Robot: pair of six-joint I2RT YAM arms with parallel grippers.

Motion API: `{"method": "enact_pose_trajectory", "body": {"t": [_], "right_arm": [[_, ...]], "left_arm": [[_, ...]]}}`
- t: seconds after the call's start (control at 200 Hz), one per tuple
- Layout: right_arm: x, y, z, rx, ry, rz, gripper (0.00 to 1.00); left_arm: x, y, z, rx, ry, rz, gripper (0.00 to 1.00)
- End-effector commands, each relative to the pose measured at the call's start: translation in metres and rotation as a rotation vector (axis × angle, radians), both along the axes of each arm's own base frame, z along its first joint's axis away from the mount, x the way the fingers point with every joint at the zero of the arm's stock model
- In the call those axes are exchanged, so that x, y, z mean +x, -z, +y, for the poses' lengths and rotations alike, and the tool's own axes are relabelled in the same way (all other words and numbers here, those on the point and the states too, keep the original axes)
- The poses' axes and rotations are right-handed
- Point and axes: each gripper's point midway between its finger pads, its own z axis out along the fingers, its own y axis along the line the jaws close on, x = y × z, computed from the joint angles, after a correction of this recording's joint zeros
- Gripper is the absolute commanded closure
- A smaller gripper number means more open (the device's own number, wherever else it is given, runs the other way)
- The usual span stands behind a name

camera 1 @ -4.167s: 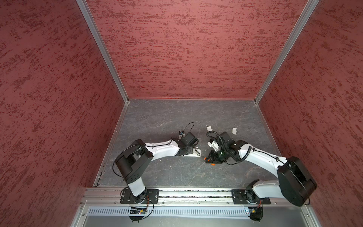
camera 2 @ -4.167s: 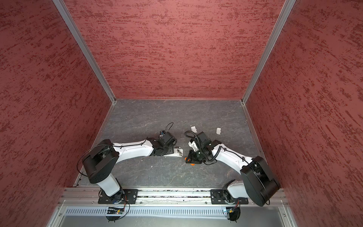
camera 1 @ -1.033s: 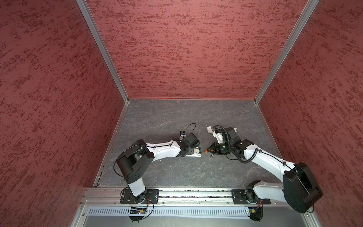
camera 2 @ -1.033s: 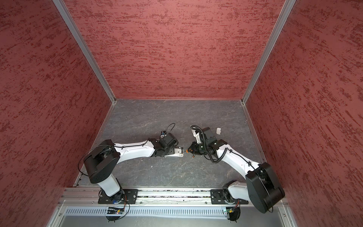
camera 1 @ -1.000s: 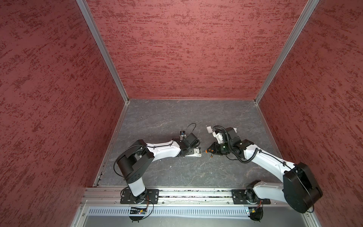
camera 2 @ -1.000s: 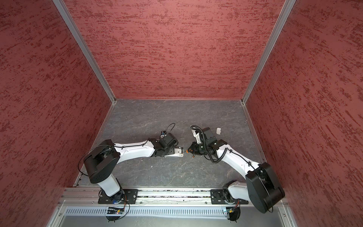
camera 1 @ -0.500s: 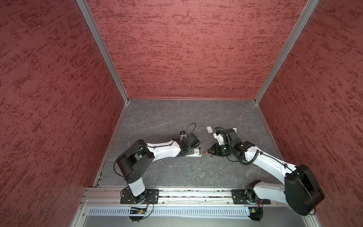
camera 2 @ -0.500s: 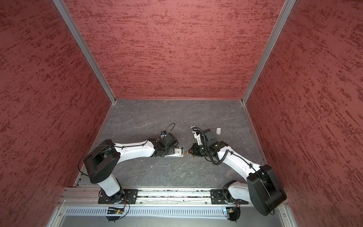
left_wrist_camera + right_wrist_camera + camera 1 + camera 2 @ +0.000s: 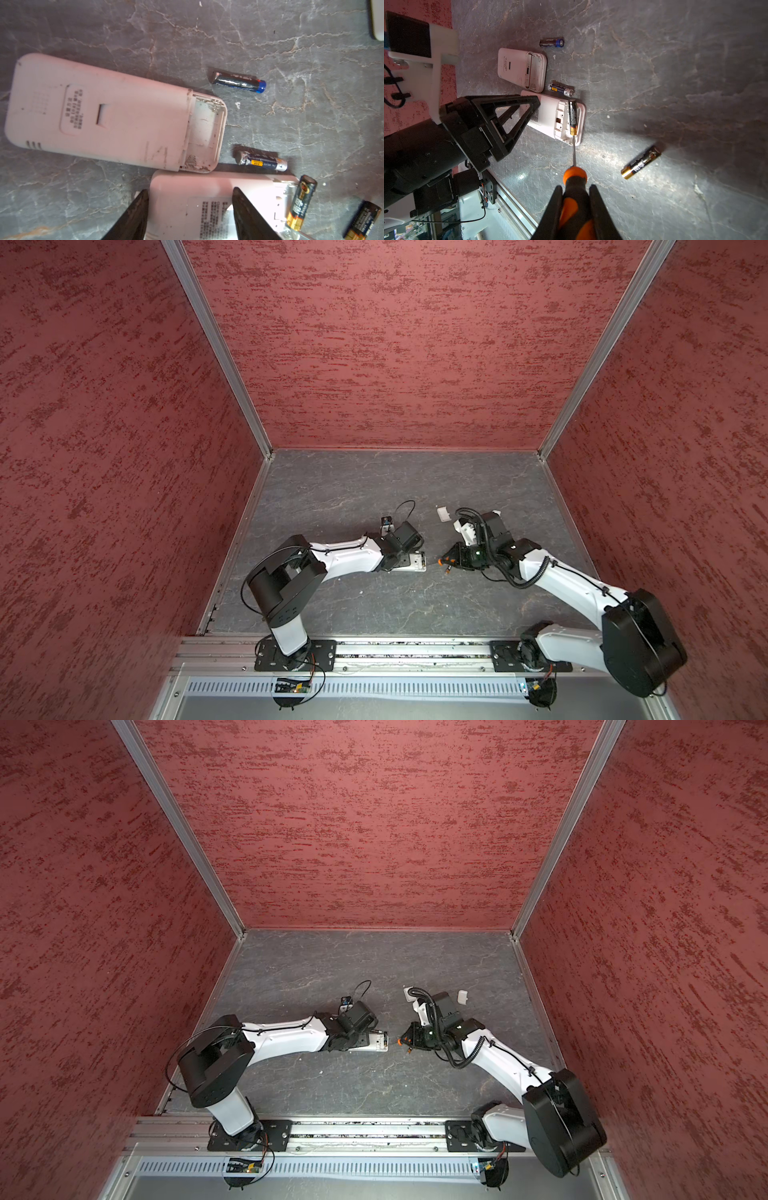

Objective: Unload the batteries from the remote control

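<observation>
Two remotes on the bench, backs up, covers off.

Left hand: jaws about half open, one finger at the end edge of the nearer remote, the other on its back. Reads as pinning, not pinching. Beyond this hand lies the empty remote, with a blue-tipped battery and a scuffed battery loose beside it.

One battery in the bay lies crosswise at the remote's end farthest from the left hand. The screwdriver tip is at its gold end.

Right hand: clamped on the screwdriver handle. A fourth battery lies loose off to one side of it.

Risks, as judged:
- Blade slips off the rounded end and gouges the contacts.
- Remote held at one end only, so prying may pivot or lift it.
- Hard levering flicks the battery out; it rolls away.
</observation>
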Motion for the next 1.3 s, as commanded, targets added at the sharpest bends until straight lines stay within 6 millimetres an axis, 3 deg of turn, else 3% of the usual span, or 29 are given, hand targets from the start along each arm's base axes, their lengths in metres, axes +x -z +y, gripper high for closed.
{"method": "enact_pose_trajectory", "body": {"t": [0.0,0.546,0.726,0.967,1.293], "right_arm": [[0.011,-0.001,-0.010,-0.035,0.032,-0.030,1.00],[0.040,-0.014,0.003,0.031,0.033,-0.078,1.00],[0.043,-0.031,0.000,0.006,0.037,-0.110,1.00],[0.029,-0.043,-0.008,-0.025,0.018,-0.110,1.00],[-0.001,-0.030,0.014,0.058,-0.066,-0.030,1.00]], "left_arm": [[-0.048,0.046,0.000,0.052,0.097,0.203,0.39],[-0.053,0.051,0.002,0.054,0.094,0.213,0.39],[-0.052,0.050,0.000,0.048,0.094,0.209,0.39],[-0.049,0.048,-0.004,0.042,0.102,0.200,0.39],[-0.047,0.046,-0.007,0.039,0.110,0.194,0.39]]}}
